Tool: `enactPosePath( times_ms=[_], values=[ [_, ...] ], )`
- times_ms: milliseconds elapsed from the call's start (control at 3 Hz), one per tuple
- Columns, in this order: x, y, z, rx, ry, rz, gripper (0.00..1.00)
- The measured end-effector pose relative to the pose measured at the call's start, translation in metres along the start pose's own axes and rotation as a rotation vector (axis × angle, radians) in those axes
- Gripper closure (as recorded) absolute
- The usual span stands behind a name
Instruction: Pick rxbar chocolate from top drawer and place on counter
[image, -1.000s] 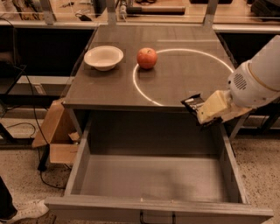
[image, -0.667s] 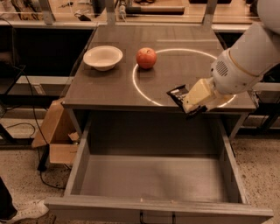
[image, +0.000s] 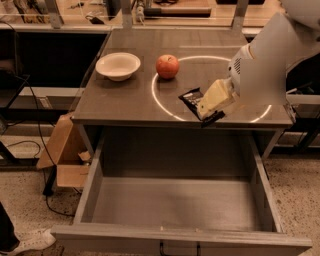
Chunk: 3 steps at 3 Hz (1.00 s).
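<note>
- The gripper (image: 205, 114) is clenched on the rxbar chocolate (image: 190, 98), its cream-coloured fingers (image: 216, 98) pinching the bar's right-hand end.
- The rest of the black wrapper sticks out of the jaws toward the upper left, tilted, with its free end pointing toward the apple (image: 167, 66).
- The bar is above the counter (image: 125, 100), over its front strip. Whether its free end touches the surface cannot be told.
- It lies just inside the front arc of the white circle (image: 155, 97); the gripper sits across that arc.
- The counter's front edge runs just below the gripper, and a dark fingertip reaches almost to it.
- The white arm (image: 270, 65) comes in from the upper right and covers the upper right part of the circle, but not the counter's right front corner.
- The apple stands on the circle's upper left arc, near the bar but apart from it, with bare counter between them.
- A white bowl (image: 118, 65) sits left of the apple, outside the circle and well apart from the gripper.
- The left front part of the counter, in front of the bowl, is bare.
- The top drawer (image: 175, 205) is pulled out wide below the counter edge, directly under the gripper, showing its grey floor and tall sides; a dark handle (image: 178, 247) is on its front.
- A cardboard box (image: 65, 150) stands on the floor left of the drawer.
</note>
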<state>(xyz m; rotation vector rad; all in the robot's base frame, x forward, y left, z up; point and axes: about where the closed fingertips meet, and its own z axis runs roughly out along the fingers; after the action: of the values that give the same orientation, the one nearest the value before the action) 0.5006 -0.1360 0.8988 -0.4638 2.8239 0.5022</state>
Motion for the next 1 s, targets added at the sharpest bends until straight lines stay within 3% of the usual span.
enactPosePath(
  times_ms=[333,1000],
  values=[
    [-0.022,-0.002,0.008,-0.012,0.0,0.001,1.0],
    [-0.06,0.016,0.04,-0.081,0.057,-0.041,1.0]
  ],
)
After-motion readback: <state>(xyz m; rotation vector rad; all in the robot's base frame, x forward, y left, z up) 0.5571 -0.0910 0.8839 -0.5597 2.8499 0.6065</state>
